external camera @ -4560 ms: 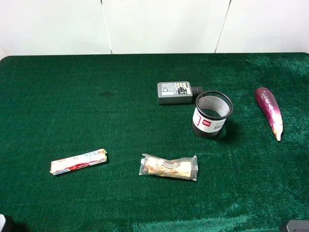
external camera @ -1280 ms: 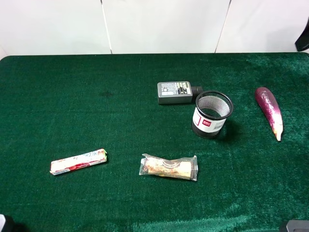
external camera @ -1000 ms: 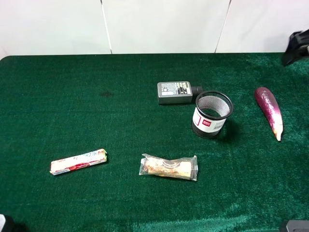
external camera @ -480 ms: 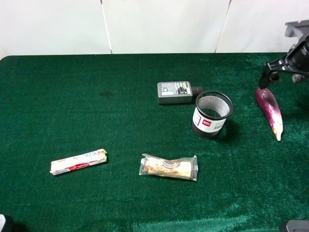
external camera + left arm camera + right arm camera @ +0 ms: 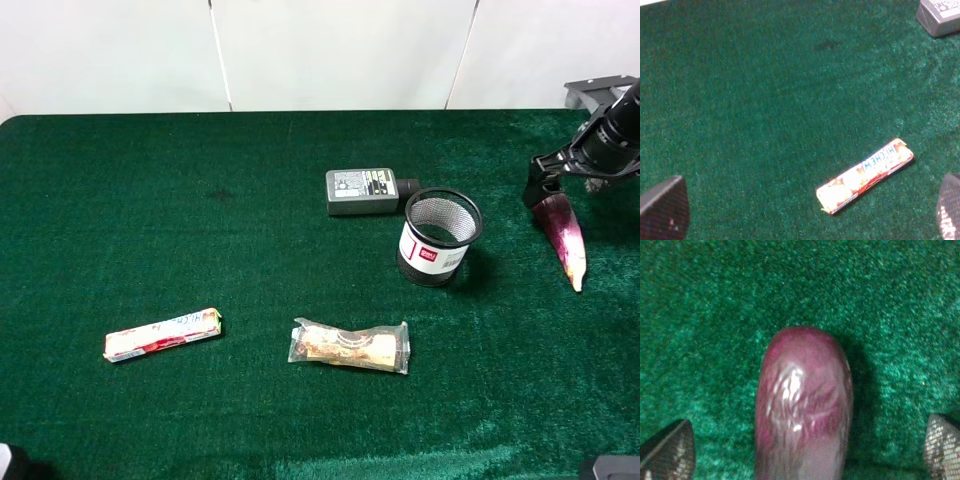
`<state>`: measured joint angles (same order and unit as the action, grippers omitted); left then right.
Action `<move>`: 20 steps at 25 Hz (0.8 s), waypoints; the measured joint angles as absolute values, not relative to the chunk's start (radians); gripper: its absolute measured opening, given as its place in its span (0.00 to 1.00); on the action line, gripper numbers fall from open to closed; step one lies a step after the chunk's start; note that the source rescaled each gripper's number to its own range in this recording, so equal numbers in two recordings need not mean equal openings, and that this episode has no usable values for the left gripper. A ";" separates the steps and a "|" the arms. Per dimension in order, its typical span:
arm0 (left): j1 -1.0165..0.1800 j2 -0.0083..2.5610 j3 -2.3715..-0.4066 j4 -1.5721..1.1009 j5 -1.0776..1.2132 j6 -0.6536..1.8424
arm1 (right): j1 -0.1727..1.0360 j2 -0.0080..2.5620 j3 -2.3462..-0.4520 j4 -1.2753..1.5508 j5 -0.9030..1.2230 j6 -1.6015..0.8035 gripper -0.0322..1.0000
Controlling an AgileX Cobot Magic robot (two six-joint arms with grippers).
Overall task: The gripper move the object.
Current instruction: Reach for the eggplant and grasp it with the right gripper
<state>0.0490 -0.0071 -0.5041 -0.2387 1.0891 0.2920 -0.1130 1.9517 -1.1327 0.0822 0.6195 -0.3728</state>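
Note:
The purple eggplant toy (image 5: 563, 229) lies on the green cloth at the far right, cream tip toward the front. My right gripper (image 5: 556, 184) hangs over its blunt back end, open, with one finger (image 5: 535, 187) beside it. In the right wrist view the eggplant (image 5: 802, 405) fills the middle between the two spread fingertips (image 5: 667, 455) of the right gripper (image 5: 805, 456), which do not touch it. My left gripper (image 5: 805, 210) is open and empty above the cloth.
A mesh cup (image 5: 440, 237) stands left of the eggplant, with a grey bottle behind it. A clear-wrapped tan snack bar (image 5: 350, 346) lies front centre. A red-white candy bar (image 5: 162, 334) lies front left, also in the left wrist view (image 5: 865, 176).
My right arm has come in from the right edge and moved down and left over the eggplant's blunt end. The eggplant and the other objects have not moved.

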 joint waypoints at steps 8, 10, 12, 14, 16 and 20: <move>0.049 -0.007 -0.504 -0.239 1.089 0.292 | -0.113 1.994 -1.133 0.081 0.597 -0.373 1.00; 0.049 -0.007 -0.504 -0.239 1.089 0.292 | -0.113 2.006 -1.133 0.081 0.596 -0.373 1.00; 0.049 -0.007 -0.504 -0.239 1.089 0.292 | -0.113 2.015 -1.133 0.081 0.595 -0.373 1.00; 0.049 -0.007 -0.504 -0.239 1.089 0.292 | -0.113 2.021 -1.133 0.081 0.595 -0.373 1.00; 0.049 -0.007 -0.504 -0.239 1.089 0.292 | -0.113 2.022 -1.133 0.081 0.593 -0.373 1.00; 0.049 -0.007 -0.504 -0.239 1.089 0.292 | -0.113 2.022 -1.133 0.081 0.593 -0.374 1.00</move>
